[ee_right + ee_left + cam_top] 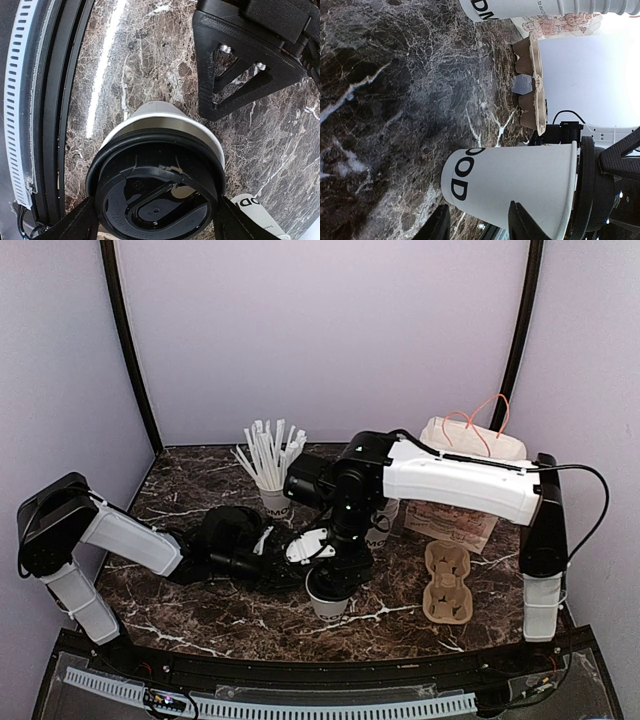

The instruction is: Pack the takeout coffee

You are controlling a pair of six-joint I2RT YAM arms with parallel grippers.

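The takeout coffee [328, 602], a white cup with black lettering and a black lid, stands on the marble table near the front middle. In the right wrist view its lid [155, 200] sits between my right gripper's [155, 226] fingers, which press on both sides of the lid from above. My right gripper [335, 575] hangs straight over the cup. My left gripper [293, 568] is partly closed just left of the cup. In the left wrist view the cup [520, 180] lies just beyond the fingers [520, 222], with no grip on it.
A brown cardboard cup carrier [447, 583] lies right of the cup. A paper bag with orange handles [462, 490] stands behind it. A cup of white straws [272, 480] and stacked white cups [530, 7] stand at the back. The black table rail [55, 100] runs close by.
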